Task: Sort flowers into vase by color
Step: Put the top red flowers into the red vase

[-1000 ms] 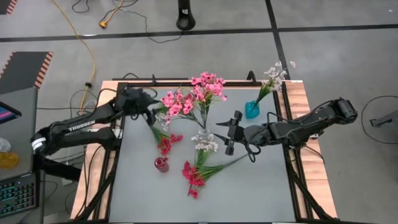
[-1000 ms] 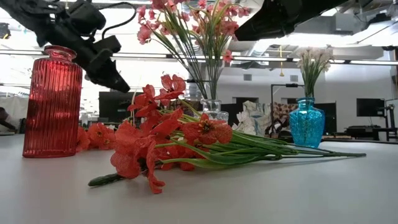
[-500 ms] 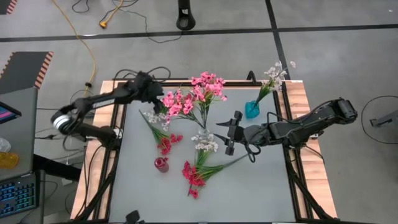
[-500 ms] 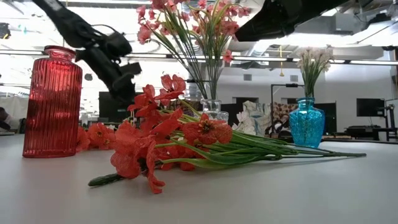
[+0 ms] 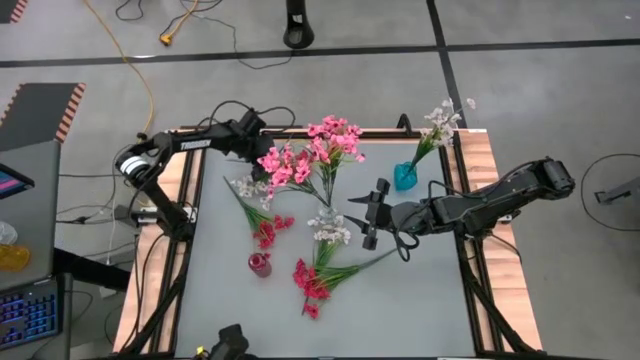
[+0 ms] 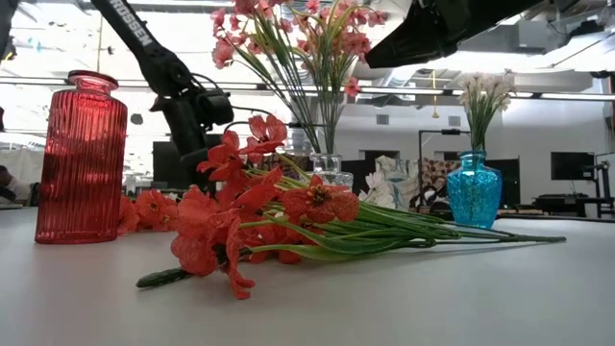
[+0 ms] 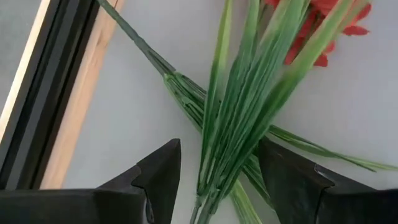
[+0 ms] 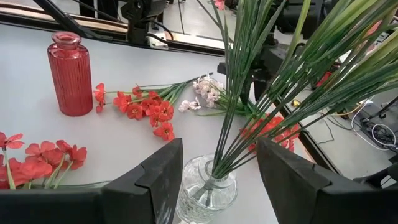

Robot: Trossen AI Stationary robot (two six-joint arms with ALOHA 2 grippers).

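Two tools open, none holding a flower yet.
Left tool (image 7: 217,180) hangs released over crossed green stems (image 7: 249,106) at the worktop's (image 5: 420,300) far left; closing on one sprig looks next. Right tool (image 5: 368,215) waits, spread, mid-worktop by the clear vase (image 8: 208,186).

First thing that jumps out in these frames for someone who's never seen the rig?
The tall pink bouquet in the clear vase near the table's far-middle, with the open right gripper hovering right beside that vase. Next, loose red sprigs lying near the front by the small red vase. The open left gripper straddles green stems at the far-left edge.
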